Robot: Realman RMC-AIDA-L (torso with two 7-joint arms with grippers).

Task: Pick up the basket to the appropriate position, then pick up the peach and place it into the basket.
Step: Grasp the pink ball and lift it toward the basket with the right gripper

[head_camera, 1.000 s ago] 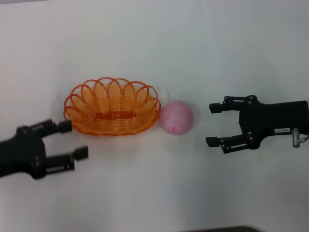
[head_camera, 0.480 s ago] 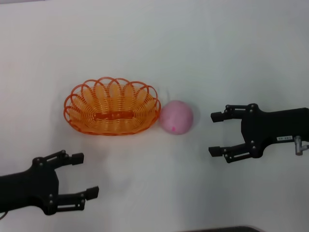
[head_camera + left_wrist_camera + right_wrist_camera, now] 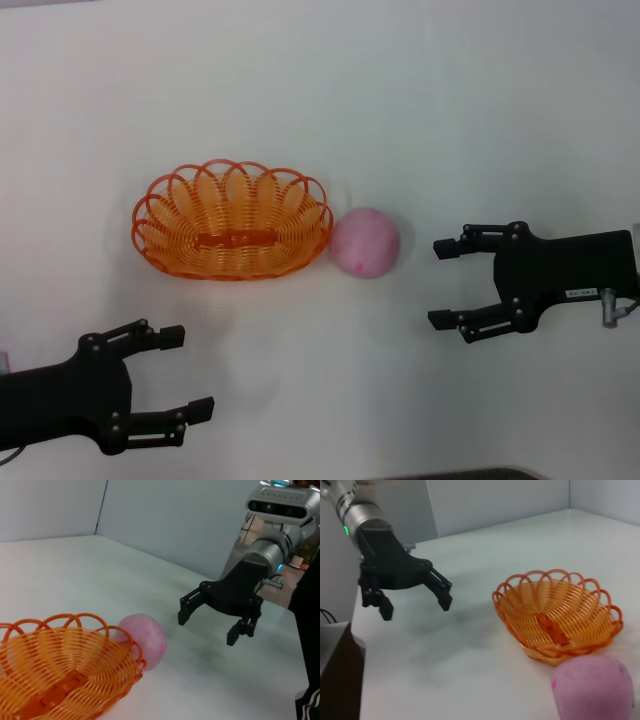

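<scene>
The orange wire basket [image 3: 232, 221] sits empty on the white table, left of centre; it also shows in the wrist views [image 3: 60, 670] [image 3: 559, 615]. The pale-pink peach [image 3: 365, 242] rests on the table touching the basket's right end, and appears beside it as the peach [image 3: 145, 639] [image 3: 594, 687]. My left gripper [image 3: 192, 372] is open near the front left edge, well clear of the basket and holding nothing. My right gripper [image 3: 437, 283] is open to the right of the peach, a short gap away, its fingers pointing at it.
The white table [image 3: 330, 90] stretches bare behind and around the objects. A dark strip [image 3: 460, 474] shows at the front edge. A wall [image 3: 165, 515] rises beyond the table's far side.
My left gripper has pulled back from the basket's left end toward the front edge and drifted right. The right gripper shifted only slightly. Basket and peach have not moved.
</scene>
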